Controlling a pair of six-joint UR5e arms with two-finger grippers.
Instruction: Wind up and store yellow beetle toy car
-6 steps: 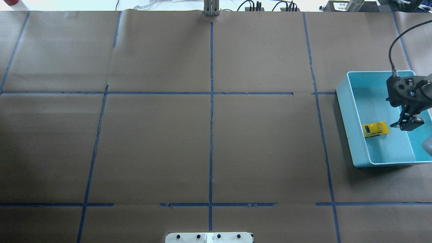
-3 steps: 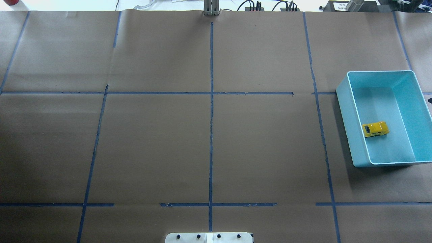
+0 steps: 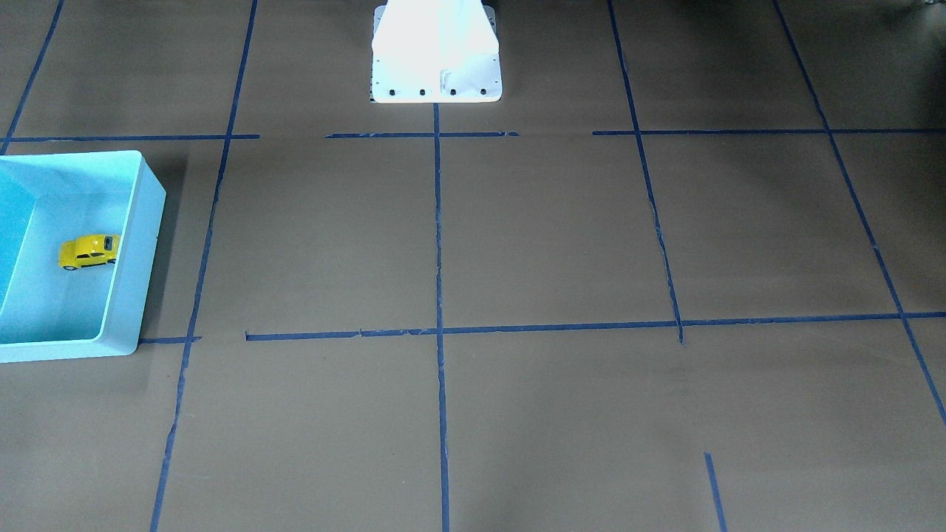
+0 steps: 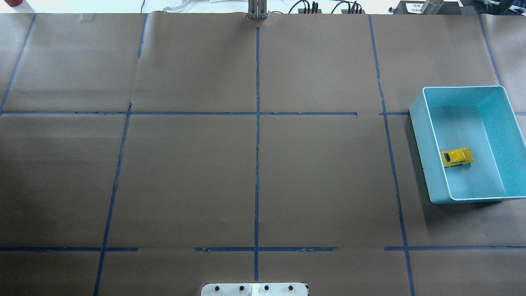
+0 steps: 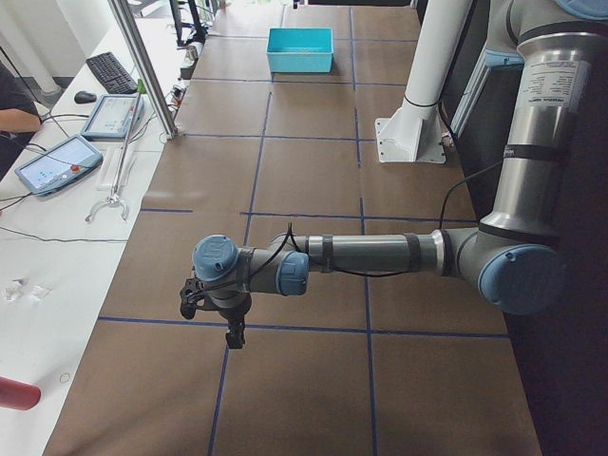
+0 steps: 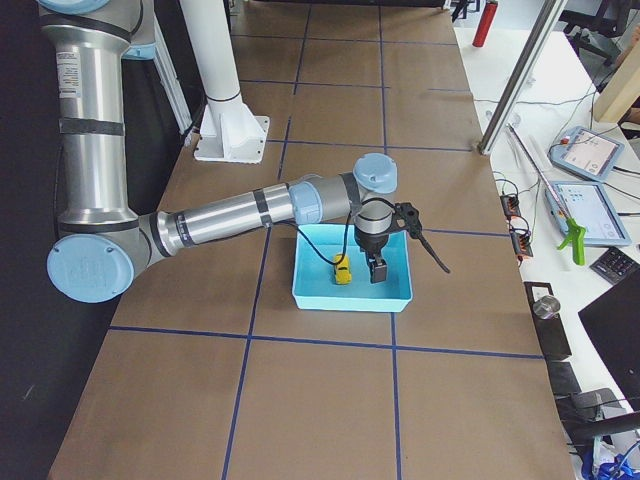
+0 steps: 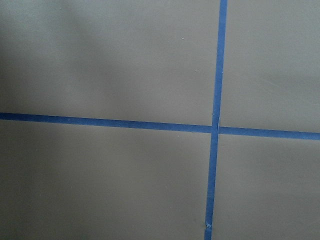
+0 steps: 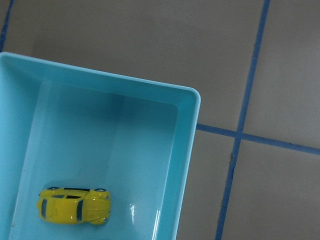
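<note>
1. At the far left, in the left-side view, the left arm reaches out low over the table. The left gripper (image 5: 233, 338) points its fingers down above a crossing of the blue tape lines (image 4: 257, 164). It shows in this view only, so we cannot tell whether its jaws stand apart or together.
2. The table (image 4: 185, 172) is covered in brown paper, and the tape divides it into large rectangles. The white robot base (image 4: 254, 289) sits at the near edge in the overhead view, on the centre line.
3. Further right stands the light blue bin (image 4: 421, 152), upright and open-topped, near the table's right edge.
4. The yellow beetle toy car (image 4: 456, 157) lies on the bin's floor, close to the long wall that faces the table's middle. Nothing holds it.
5. In the right-side view, the right gripper (image 6: 378, 272) hangs over the bin with its fingers pointing down, near the car. Here too we cannot tell whether the claw is parted or closed. Its wrist camera looks down on the car and one corner of the bin.
</note>
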